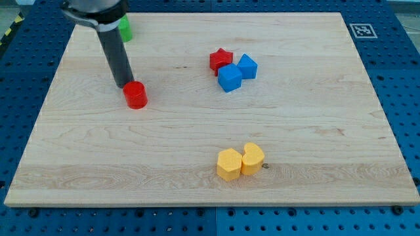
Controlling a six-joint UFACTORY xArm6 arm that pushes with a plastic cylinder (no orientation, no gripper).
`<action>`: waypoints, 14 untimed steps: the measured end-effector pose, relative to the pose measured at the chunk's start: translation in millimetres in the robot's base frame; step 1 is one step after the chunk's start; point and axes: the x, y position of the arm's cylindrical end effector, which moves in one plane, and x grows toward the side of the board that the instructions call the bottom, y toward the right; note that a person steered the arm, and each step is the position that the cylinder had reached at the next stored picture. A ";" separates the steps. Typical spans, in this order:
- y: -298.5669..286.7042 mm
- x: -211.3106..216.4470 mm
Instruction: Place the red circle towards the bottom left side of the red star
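Note:
The red circle [136,95] is a short red cylinder on the wooden board, left of centre. My tip [123,86] sits just at its upper left, touching or almost touching it. The red star [221,59] lies to the right, in the upper middle of the board, well apart from the red circle. The dark rod rises from the tip towards the view's top left.
Two blue blocks [230,78] [247,66] sit against the red star's lower right. Two yellow blocks [229,164] [252,158] lie together near the view's bottom centre. A green block [125,29] shows partly behind the rod at the top left.

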 end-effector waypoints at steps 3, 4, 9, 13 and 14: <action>-31.0 33.2; -32.8 49.9; 18.8 41.1; 86.9 48.1; 92.3 41.6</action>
